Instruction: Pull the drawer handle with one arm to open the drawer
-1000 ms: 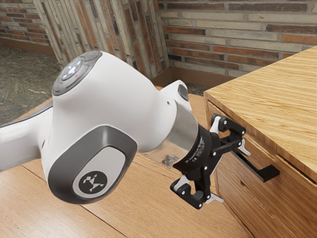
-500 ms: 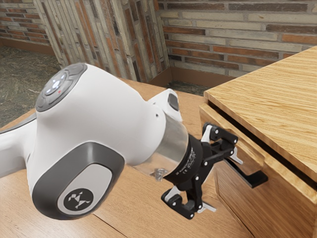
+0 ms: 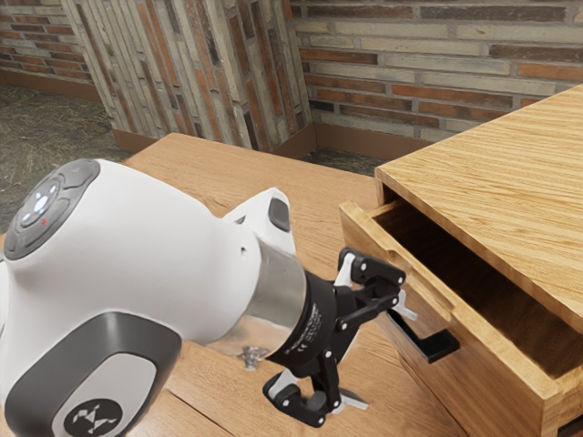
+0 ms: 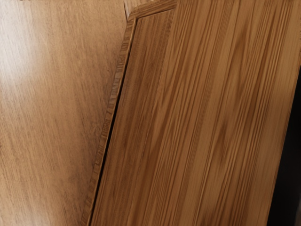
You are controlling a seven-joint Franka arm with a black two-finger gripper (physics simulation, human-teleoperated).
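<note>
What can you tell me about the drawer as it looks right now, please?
The drawer is light, grained wood, standing well out of its cabinet with the shadowed inside showing. A black bar handle juts from its front panel; the open end effector straddles that handle.

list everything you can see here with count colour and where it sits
cabinet: one, light wood, on the table at the exterior view's right
drawer: one, light wood, in the cabinet, standing open
drawer handle: one, black, on the drawer front
table: one, wood, under the cabinet
brick wall: one, brown and grey, behind the table
arm: one, white and grey, from the exterior view's left
gripper: one, black, open, at the drawer front by the handle
</note>
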